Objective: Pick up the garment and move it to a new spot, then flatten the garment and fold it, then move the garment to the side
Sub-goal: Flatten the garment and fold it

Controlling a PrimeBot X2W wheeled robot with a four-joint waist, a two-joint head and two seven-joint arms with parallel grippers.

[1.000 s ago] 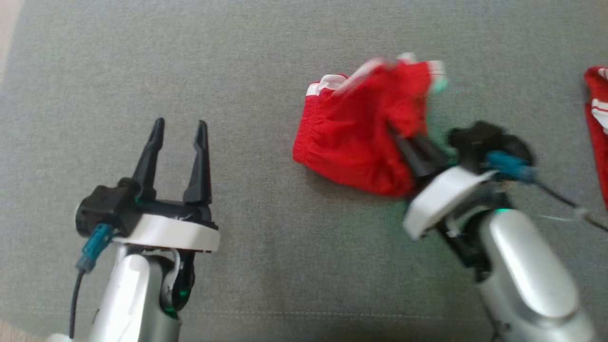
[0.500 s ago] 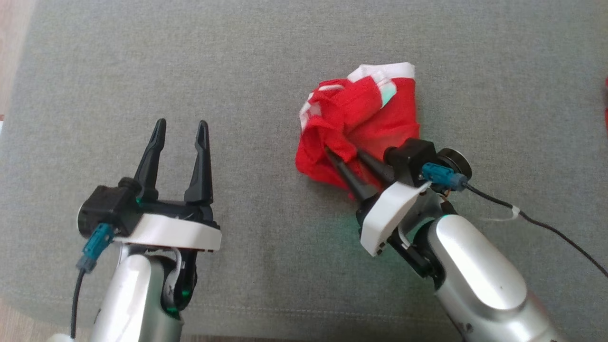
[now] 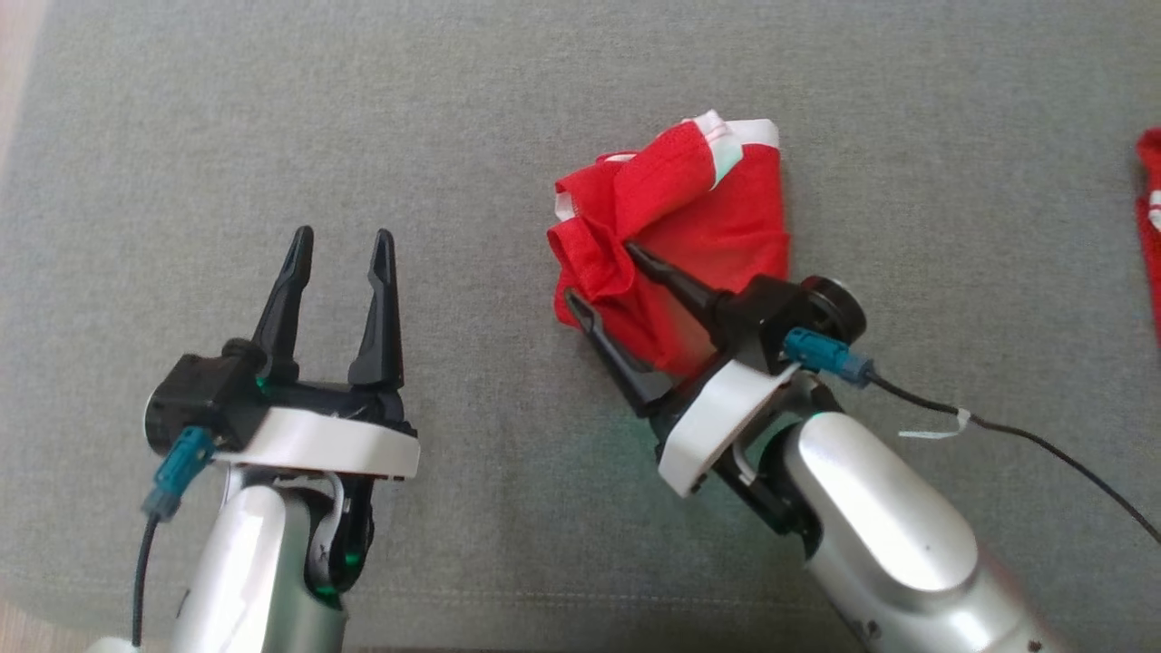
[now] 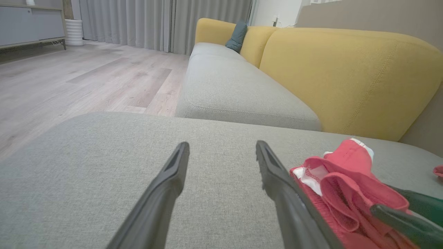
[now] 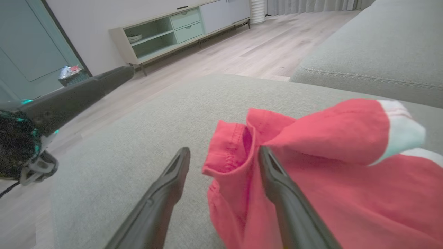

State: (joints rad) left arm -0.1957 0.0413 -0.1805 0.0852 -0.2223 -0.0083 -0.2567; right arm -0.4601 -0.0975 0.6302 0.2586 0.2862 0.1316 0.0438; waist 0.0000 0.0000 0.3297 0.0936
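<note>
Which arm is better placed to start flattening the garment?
Right. The right pincer stands open at the crumpled garment, one finger over the cloth, one by its edge. The left pincer is open too, but apart from it over bare cushion.

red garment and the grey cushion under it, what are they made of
Crumpled red garment with white trim: seems a thin, matte mesh knit, perhaps synthetic, judging by its fine dotted texture and soft limp folds. Grey seat cushion: looks like matte woven upholstery cloth, with a flecked weave and stitched seam.
</note>
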